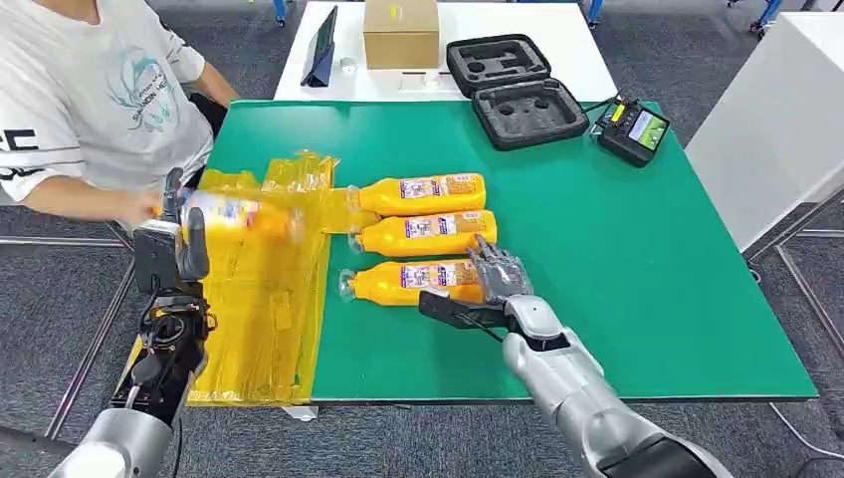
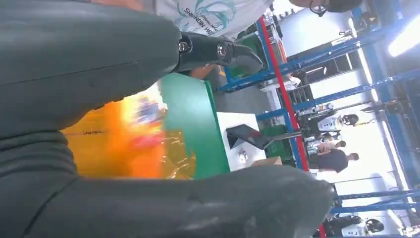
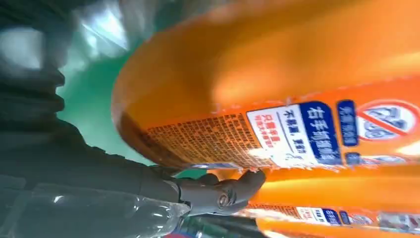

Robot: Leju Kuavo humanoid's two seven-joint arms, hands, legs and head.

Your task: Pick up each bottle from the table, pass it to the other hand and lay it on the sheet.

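Bottles lie in a row of three on the green table, just beside the yellow sheet; the right hand rests on the nearest bottle, fingers curled against its end — likely readying a lift; a person grips a blurred bottle above the sheet; the right wrist view adds fingertips touching the label.

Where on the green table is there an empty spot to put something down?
The green mat is bare right of the three orange bottles, below the black case and handheld device. It is crowded where the right hand reaches the nearest bottle, and over the yellow sheet, where a person holds a blurred bottle.
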